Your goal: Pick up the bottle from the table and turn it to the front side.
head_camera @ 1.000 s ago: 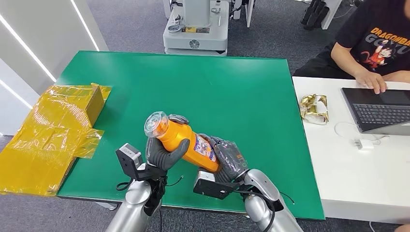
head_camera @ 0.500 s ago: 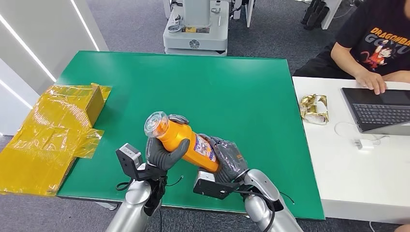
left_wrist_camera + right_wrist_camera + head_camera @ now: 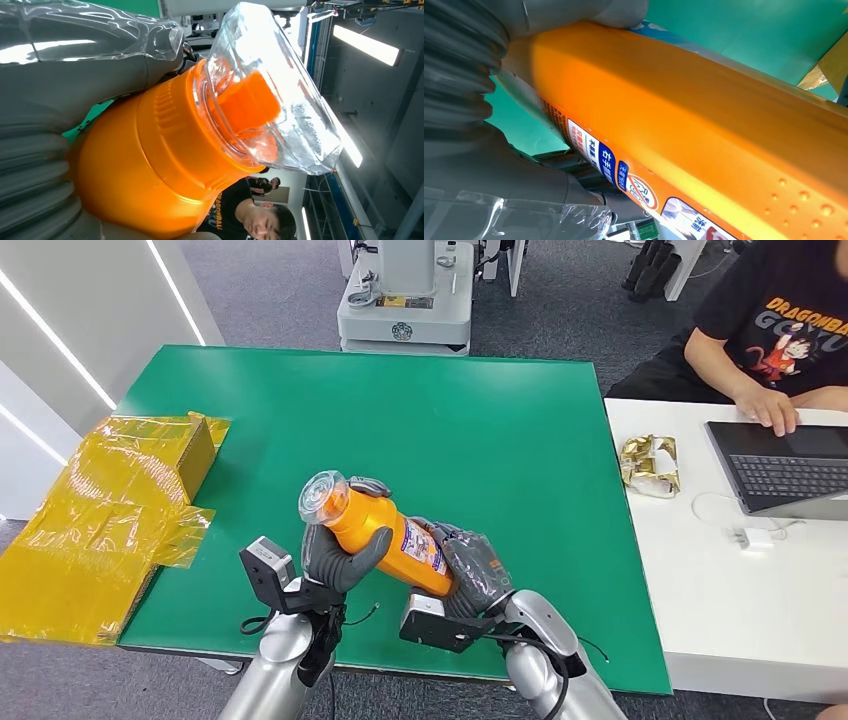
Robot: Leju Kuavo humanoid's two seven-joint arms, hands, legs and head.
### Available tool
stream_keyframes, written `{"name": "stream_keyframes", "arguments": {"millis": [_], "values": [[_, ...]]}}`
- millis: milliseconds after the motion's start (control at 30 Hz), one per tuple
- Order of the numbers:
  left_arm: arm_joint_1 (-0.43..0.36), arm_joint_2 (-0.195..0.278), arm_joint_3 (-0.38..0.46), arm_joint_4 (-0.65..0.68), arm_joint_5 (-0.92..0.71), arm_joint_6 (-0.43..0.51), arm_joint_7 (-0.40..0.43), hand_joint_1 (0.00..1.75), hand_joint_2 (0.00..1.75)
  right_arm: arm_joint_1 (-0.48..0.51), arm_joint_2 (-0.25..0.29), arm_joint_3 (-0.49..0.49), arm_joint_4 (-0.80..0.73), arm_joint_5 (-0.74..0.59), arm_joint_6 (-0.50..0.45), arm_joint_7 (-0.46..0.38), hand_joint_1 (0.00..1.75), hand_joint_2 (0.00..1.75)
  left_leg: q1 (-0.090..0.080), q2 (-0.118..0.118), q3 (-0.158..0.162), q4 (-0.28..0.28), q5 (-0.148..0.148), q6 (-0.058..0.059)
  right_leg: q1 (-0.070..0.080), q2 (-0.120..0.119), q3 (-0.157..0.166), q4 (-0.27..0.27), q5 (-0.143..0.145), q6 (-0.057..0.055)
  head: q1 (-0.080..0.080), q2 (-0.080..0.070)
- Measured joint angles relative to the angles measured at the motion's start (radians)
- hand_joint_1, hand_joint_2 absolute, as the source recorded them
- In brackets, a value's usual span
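- We held the orange bottle point(image 3: 385, 533) in both hands above the near edge of the green table point(image 3: 480, 430), so the picking up was, in our judgement, already done
- The bottle lay tilted, with its clear cap point(image 3: 322, 494) up toward our left and its base down toward our right
- Our left hand point(image 3: 340, 555) had its fingers wrapped around the upper body, just below the cap
- Our right hand point(image 3: 470, 570) had its fingers closed around the lower part, near the base
- A printed label point(image 3: 425, 550) faced partly up between the hands; we could not tell if this was the front side
- What was left, we think, was to finish the turn until the front faced forward, keeping a firm grip
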Motion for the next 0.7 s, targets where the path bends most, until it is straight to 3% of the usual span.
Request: {"name": "stream_keyframes", "arguments": {"millis": [700], "values": [[0.0,0.0,0.0,0.0,0.0,0.0,0.0,1.06,1.75,0.0,0.0,0.001,0.0,0.0,0.0,0.0,1.75,1.75,0.0,0.0,0.0,0.0,0.0,0.0,0.0,0.0,0.0,0.0,0.0,0.0,0.0,0.0]]}}
